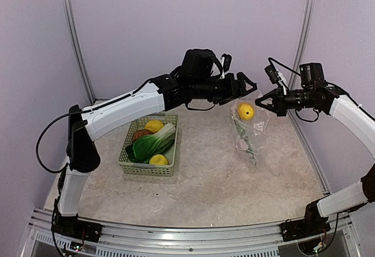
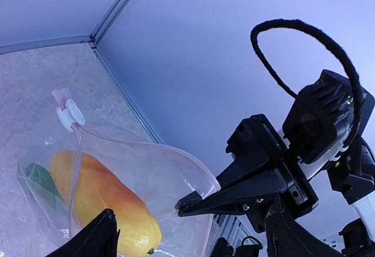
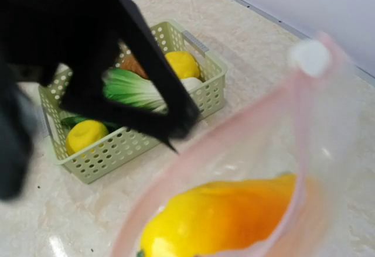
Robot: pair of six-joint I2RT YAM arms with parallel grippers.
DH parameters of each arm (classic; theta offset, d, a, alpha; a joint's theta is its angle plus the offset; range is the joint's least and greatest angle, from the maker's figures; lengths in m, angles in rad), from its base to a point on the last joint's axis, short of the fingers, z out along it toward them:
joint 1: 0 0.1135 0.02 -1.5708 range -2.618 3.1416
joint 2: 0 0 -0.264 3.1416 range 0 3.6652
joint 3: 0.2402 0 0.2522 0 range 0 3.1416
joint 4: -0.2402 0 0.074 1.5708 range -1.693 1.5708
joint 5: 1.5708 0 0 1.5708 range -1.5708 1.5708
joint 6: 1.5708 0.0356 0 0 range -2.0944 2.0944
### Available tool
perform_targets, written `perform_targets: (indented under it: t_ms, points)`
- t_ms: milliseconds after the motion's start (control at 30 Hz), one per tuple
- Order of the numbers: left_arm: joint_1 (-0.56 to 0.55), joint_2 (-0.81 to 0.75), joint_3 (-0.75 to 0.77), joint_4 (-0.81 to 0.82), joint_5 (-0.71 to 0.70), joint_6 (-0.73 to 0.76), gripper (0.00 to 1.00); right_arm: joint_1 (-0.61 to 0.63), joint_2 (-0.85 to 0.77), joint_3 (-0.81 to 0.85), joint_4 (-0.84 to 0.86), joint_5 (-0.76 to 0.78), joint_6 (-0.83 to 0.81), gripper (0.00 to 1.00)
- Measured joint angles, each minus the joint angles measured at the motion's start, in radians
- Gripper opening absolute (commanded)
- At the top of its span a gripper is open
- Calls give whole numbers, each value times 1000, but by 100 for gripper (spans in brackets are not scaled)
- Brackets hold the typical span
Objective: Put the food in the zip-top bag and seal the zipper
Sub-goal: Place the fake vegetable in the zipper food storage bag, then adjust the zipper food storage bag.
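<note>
The clear zip-top bag [image 1: 248,133] hangs above the table with its mouth open. A yellow-orange fruit [image 1: 245,111] lies inside it, also in the left wrist view [image 2: 102,195] and the right wrist view [image 3: 222,219], beside a green piece [image 2: 38,178]. The zipper strip [image 2: 146,146] runs round the mouth to a white slider [image 2: 70,115]. My right gripper [image 1: 262,100] is shut on the bag's rim [image 2: 202,195]. My left gripper [image 1: 245,91] is open over the mouth and holds nothing. More food sits in the basket: lemons [image 1: 154,126], a leafy green [image 1: 153,141].
The pale green basket [image 1: 136,167] stands left of centre on the table, seen too in the right wrist view [image 3: 111,154]. Purple walls with metal rails [image 1: 304,28] enclose the back and sides. The bag's lower end hangs near the tabletop [image 1: 254,158].
</note>
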Motion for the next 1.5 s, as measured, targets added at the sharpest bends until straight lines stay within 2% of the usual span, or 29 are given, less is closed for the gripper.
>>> perform_targets:
  t_ms: [267,367,467,700,933,1033,1233,1367,1500]
  points:
    - [-13,-118,-253,-24,-159,12,61,-5,-2,-19,31,6,19,0]
    - [-13,-126,-285,-56,-180,-10,55,-5,-2,-29,37,18,22,0]
    - [-3,-126,-285,-61,-158,-45,50,-5,-2,-34,47,23,22,0]
    - [43,-93,-250,-45,-43,-111,49,-6,-2,-46,64,24,22,0]
    - [47,-22,-159,-51,13,-113,50,-5,6,-69,78,49,22,0]
    - [45,25,-77,-79,34,-112,48,-4,18,-69,84,62,22,0]
    - [47,90,-14,-138,53,-113,27,-1,51,-66,85,82,22,0]
    - [55,112,-14,-185,51,-119,2,1,71,-52,85,87,21,0]
    - [75,124,13,-208,53,-112,0,1,96,4,59,105,19,0]
